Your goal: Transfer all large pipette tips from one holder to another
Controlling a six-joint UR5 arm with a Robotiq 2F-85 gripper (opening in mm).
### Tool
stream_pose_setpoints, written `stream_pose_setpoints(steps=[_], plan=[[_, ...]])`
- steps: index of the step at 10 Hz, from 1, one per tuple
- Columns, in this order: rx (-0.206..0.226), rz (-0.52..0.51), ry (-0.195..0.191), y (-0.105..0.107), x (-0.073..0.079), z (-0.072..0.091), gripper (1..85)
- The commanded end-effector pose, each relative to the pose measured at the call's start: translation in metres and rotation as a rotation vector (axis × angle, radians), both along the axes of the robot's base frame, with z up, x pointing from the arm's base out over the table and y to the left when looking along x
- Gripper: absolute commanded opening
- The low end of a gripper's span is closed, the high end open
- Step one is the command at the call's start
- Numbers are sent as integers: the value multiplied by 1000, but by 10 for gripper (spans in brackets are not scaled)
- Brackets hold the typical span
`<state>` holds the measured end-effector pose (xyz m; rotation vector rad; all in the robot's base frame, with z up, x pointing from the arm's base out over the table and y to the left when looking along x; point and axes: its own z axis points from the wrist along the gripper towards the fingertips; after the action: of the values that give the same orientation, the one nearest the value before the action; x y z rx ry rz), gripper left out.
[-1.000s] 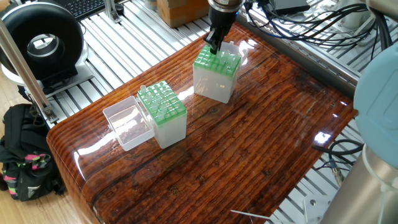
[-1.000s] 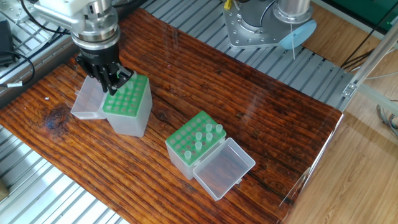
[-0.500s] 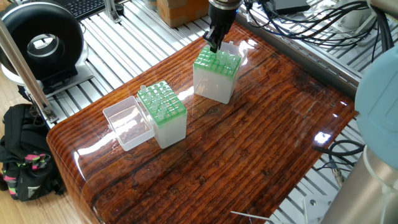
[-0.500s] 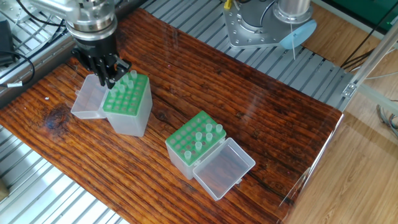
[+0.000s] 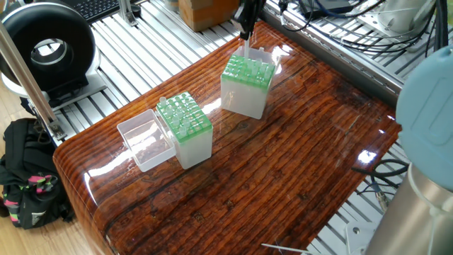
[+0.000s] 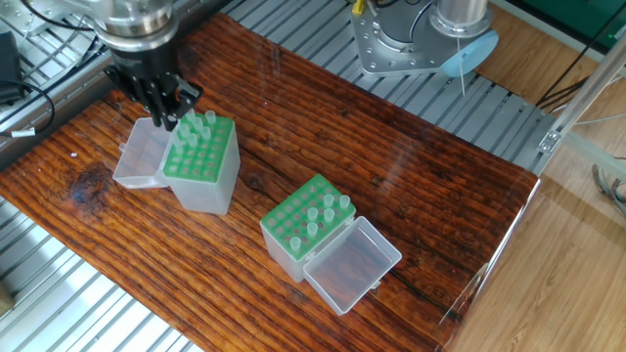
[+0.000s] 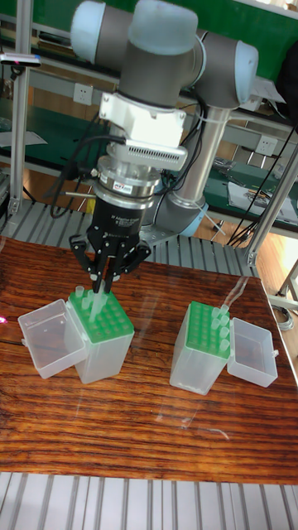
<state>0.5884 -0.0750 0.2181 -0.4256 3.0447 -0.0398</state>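
From one fixed view, the gripper sits at the far edge of the table, pinched narrow on a pipette tip that hangs straight down, point still inside the far holder. The near holder, with several tips standing in it, lies well apart toward the near left. From the other fixed view, the gripper is over the far-left corner of the far holder, fingers close together; a few tips stand in that grid, and more in the near holder to the right. In the tall fixed view the held tip is upright between the fingers, still partly in the left holder; the right holder stands well apart. I'd judge the coming move turns on that vertical axis staying true.
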Motion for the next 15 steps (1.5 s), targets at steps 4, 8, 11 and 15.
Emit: stream_pose_setpoints(steps=[4, 8, 11, 15], plan=[[20, 6, 39, 3, -6, 38, 10], [26, -5, 53, 12, -7, 51, 10], [20, 9, 53, 12, -5, 63, 10], [42, 31, 4, 24, 3, 86, 10]])
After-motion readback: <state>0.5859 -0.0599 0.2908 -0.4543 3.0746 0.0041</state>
